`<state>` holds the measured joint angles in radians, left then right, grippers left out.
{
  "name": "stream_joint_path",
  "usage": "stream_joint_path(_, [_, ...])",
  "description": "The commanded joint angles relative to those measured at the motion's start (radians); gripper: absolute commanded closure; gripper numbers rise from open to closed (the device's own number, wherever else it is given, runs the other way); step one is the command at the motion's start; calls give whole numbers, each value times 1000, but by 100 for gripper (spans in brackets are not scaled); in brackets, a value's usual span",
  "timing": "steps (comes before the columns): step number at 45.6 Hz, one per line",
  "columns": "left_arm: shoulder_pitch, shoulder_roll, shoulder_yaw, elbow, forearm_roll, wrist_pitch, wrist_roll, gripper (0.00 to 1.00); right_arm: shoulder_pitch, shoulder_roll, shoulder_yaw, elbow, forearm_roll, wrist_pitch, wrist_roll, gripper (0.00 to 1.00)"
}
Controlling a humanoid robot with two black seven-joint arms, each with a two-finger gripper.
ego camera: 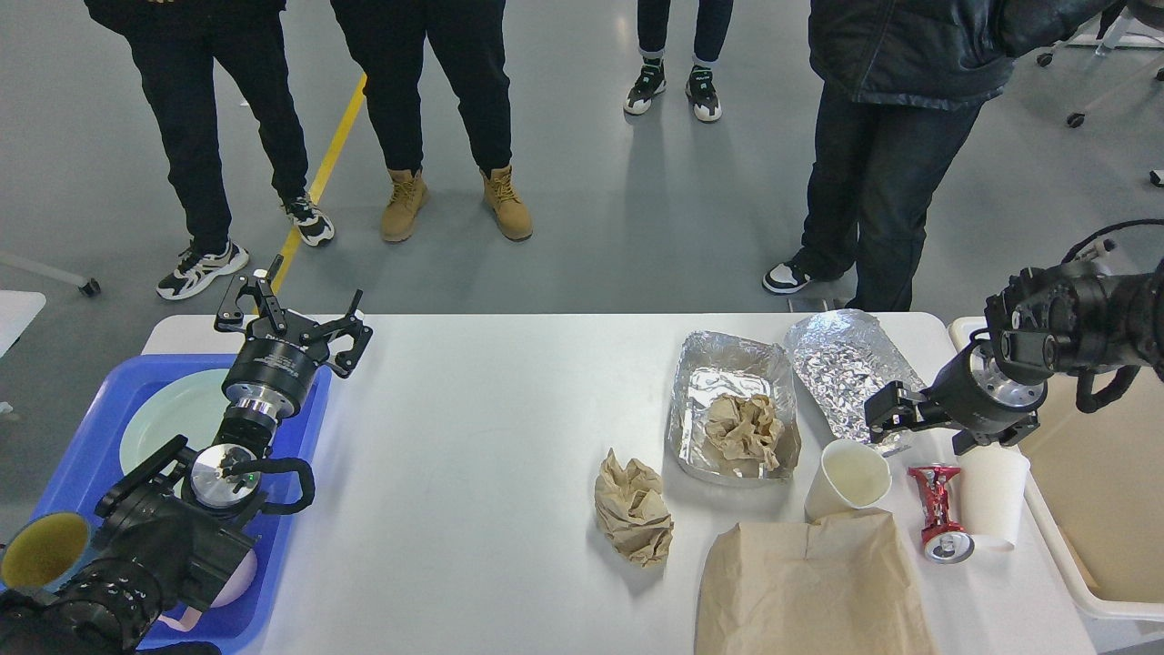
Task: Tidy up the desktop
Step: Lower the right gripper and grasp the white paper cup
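Note:
The white desktop [473, 437] fills the lower half of the view. On its right half lie a foil tray [718, 350] holding crumpled brown paper [744, 428], a foil lid [841, 364], a crumpled paper ball [634, 509], a tilted paper cup [850, 478], a crushed red can [941, 514], an upturned white cup [991, 500] and a flat brown paper bag [814, 582]. My right gripper [941, 429] is open, low over the can and white cup, holding nothing. My left gripper [296, 309] is open and empty above the desktop's far left corner.
A blue tray [82, 446] at the left holds a pale green plate [173, 409] and a yellow-lined cup [41, 550]. A cream bin [1109, 509] stands at the right edge. Several people stand beyond the far edge.

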<state>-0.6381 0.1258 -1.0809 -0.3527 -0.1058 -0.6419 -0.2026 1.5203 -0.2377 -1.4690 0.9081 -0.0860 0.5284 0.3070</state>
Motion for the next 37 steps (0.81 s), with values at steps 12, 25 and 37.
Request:
stream_joint_path(12, [0,0,-1,0,0,-1,0,4,-40,-9,47,2,5,-13,1,2])
stream_joint_path(25, [0,0,-1,0,0,-1,-1,4,-127,-3,72,-2,5,-131,1,27])
stream_joint_path(37, [0,0,1,0,0,-1,0,4,-129,-6,49,5,2,-113,0,100])
